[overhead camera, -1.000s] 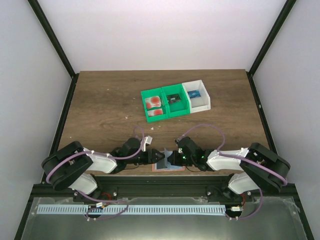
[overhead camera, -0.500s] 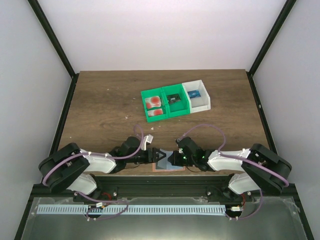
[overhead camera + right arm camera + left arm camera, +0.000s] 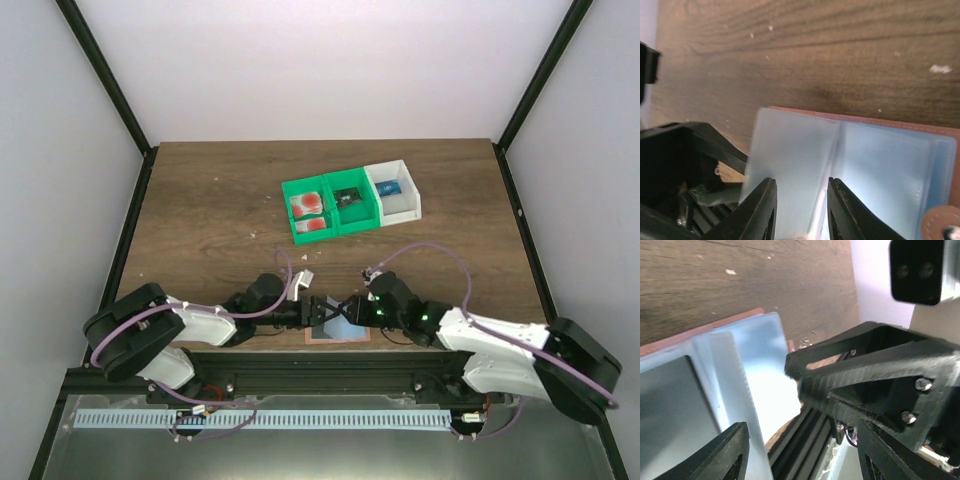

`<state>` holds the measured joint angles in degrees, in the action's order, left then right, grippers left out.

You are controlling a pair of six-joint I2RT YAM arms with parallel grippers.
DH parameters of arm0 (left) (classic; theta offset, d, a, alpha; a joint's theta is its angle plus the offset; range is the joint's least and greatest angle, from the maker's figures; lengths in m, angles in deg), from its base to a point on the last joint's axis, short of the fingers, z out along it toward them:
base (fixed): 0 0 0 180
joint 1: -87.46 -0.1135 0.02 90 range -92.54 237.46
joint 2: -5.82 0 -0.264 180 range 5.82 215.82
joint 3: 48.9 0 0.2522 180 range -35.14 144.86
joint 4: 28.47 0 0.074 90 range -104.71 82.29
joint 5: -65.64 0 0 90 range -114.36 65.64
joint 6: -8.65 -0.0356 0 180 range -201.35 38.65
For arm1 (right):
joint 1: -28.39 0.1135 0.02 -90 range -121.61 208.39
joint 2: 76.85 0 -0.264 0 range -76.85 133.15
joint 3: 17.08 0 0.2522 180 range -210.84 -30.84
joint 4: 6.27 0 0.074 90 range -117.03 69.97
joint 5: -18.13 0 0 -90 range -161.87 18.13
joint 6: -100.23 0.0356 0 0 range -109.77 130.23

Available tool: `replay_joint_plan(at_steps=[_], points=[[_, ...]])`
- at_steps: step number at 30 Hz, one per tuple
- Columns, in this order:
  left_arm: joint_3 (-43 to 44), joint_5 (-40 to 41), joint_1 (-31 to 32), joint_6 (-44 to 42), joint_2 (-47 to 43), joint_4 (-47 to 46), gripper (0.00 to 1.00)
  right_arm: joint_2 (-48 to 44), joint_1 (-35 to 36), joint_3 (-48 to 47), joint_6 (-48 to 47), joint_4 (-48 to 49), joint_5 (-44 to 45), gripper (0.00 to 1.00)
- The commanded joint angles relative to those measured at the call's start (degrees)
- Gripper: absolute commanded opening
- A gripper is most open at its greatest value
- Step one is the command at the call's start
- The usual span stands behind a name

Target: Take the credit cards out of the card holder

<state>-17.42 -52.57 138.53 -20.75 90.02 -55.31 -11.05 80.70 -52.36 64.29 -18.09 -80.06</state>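
**Top view.**
- Holder (image 3: 338,328): lies open at the near edge of the table (image 3: 200,220), between both grippers.
- Left gripper (image 3: 313,312): at the holder's left side.
- Right gripper (image 3: 352,310): at the holder's right side, over the blue-grey panels.
- Cards (image 3: 309,205): two, in the left compartment of the green bin (image 3: 289,215), well apart from the holder.
- White bin (image 3: 405,205): just beside the green bin's right end.

**Left wrist.**
- Fingers (image 3: 732,450): wide apart, closed on nothing visible. A raised holder leaf stands just beside one.

**Right wrist.**
- Fingers (image 3: 765,210): narrowly parted over the holder's fold. Whether anything sits between them cannot be told.
- Tab (image 3: 940,225): at the holder's corner.
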Motion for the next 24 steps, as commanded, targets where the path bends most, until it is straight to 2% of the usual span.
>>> replay_joint_plan(at_steps=[1,12,18,21,24], points=[[2.14,-1.15,1.71,1.68,1.47,-4.37,0.61,-8.44,0.42,2.16,1.98,-5.47,6.91,0.31],[4.78,-0.99,5.44,2.95,6.93,-9.57,0.61,-29.52,0.42,3.93,5.19,-15.00,14.94,0.34],[5.00,2.45,5.12,-1.37,3.35,-1.85,0.61,-30.78,0.41,1.88,4.83,-18.29,15.54,0.34],[4.33,3.86,4.19,-1.10,1.48,0.28,0.61,-30.20,0.42,1.82,4.67,-16.99,14.42,0.34],[1.88,5.51,2.34,0.02,-1.22,0.72,0.56,-28.20,0.42,1.76,4.30,-14.67,12.11,0.34]])
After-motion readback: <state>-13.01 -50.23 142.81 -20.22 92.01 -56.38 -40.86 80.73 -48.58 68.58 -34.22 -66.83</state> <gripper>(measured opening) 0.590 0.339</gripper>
